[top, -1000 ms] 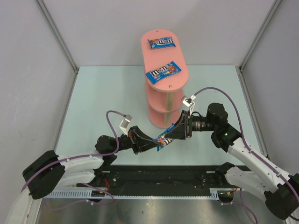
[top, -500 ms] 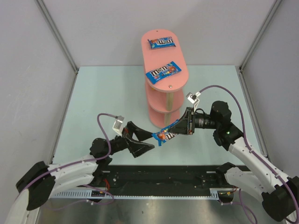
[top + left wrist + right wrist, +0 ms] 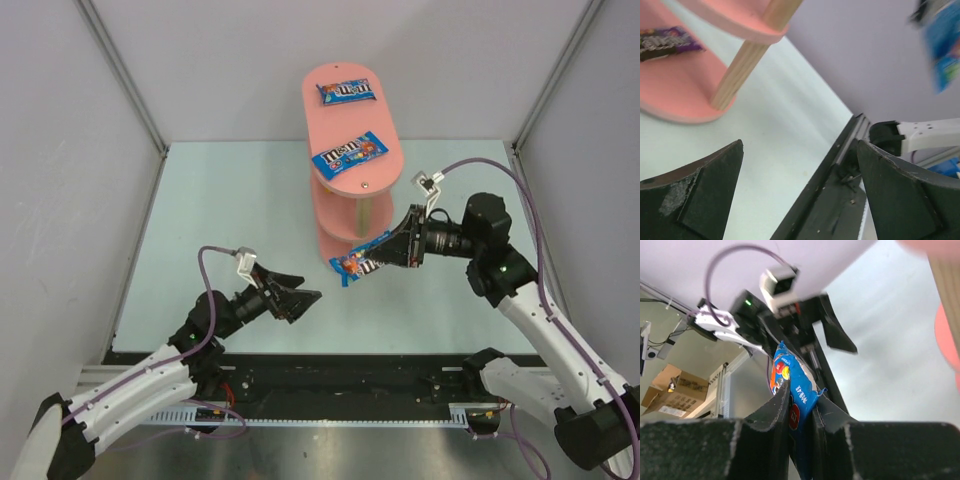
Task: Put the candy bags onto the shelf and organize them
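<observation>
The pink shelf (image 3: 345, 123) stands at the table's middle back, with two blue candy bags (image 3: 346, 93) (image 3: 349, 153) lying on its top board. My right gripper (image 3: 386, 258) is shut on one end of a third blue candy bag (image 3: 357, 266), held in the air by the shelf's lower tiers. In the right wrist view that bag (image 3: 796, 386) stands edge-up between the fingers (image 3: 771, 412). My left gripper (image 3: 308, 285) hovers open and empty to the lower left, apart from the bag. Its wrist view shows a purple candy bag (image 3: 666, 42) on a lower shelf board (image 3: 687, 97).
Grey walls with metal corner posts enclose the pale green table (image 3: 220, 210). A black rail (image 3: 340, 375) runs along the near edge by the arm bases. A wooden shelf post (image 3: 747, 60) stands close ahead of the left gripper (image 3: 800, 145).
My left gripper has let go of the blue bag, opened wide and drawn back to the left. The right gripper has carried the bag up and right, toward the shelf.
</observation>
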`<state>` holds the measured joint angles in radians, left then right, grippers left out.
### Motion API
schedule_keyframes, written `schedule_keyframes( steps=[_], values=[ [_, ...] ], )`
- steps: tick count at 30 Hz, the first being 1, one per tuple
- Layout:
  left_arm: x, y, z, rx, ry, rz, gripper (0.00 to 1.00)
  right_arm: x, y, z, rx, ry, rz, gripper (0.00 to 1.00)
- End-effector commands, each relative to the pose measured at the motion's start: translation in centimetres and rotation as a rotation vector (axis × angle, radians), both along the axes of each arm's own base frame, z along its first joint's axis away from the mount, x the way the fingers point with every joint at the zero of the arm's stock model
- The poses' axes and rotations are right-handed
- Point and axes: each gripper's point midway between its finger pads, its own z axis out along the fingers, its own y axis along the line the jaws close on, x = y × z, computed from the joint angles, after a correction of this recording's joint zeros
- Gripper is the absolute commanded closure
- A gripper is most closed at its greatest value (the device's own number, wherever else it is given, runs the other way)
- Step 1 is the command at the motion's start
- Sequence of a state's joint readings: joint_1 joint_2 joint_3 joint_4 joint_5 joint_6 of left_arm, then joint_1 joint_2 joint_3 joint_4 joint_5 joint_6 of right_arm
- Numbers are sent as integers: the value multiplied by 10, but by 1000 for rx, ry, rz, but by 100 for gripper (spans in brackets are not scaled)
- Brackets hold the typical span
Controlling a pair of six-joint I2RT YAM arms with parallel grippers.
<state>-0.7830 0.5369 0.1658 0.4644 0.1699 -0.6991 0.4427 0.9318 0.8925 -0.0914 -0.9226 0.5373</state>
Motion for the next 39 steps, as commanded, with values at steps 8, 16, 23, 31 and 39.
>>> schedule_keyframes(
  steps=[8, 16, 23, 31, 39],
  values=[
    [7, 8, -16, 95, 31, 49, 0, 64, 3, 149, 184, -213, -110, 100],
    [7, 4, -10, 97, 25, 29, 0, 155, -3, 215, 192, -251, -229, 97],
    [2, -1, -11, 98, 26, -7, 0, 248, -10, 189, 210, -102, -261, 100],
    [2, 0, -17, 112, 34, -4, 0, 297, -5, 145, 188, 14, -205, 100],
    [2, -1, -20, 105, 42, -9, 0, 303, 1, 118, 161, 73, -167, 100]
  ],
)
